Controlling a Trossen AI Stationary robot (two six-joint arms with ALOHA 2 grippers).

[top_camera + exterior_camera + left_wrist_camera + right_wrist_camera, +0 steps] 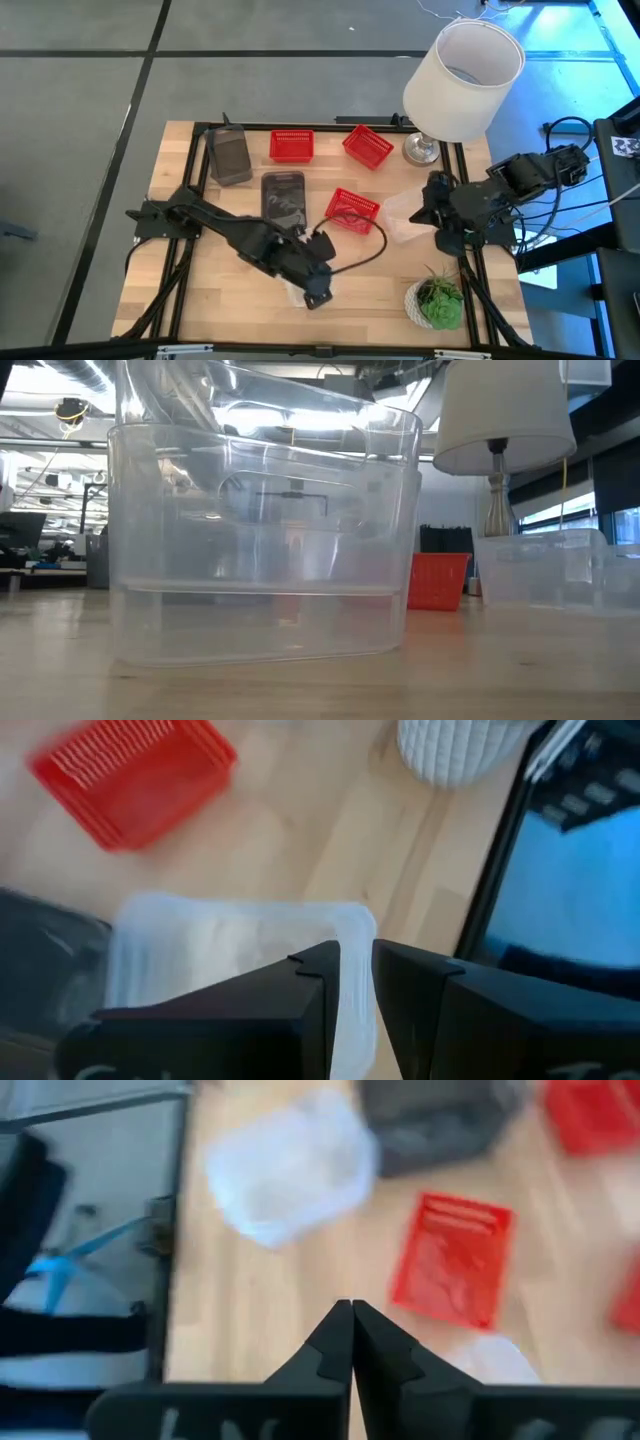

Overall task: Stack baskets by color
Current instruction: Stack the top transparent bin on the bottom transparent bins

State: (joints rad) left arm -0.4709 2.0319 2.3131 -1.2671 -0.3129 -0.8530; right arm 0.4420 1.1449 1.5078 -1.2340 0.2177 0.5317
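Baskets on the bench (200, 300) count as three red (291, 146), (367, 146), (352, 210), two smoky grey (229, 156), (283, 198) and, as far as can be seen, two clear: one by the right arm (403, 218), and one at the front edge (215, 945) with another clear wall seemingly nested in it in the low view. The left pincer (355, 995) stands over this front basket's rim, fingers slightly parted, nothing between them. The right pincer (351, 1342) is clenched and empty above the bench's right side.
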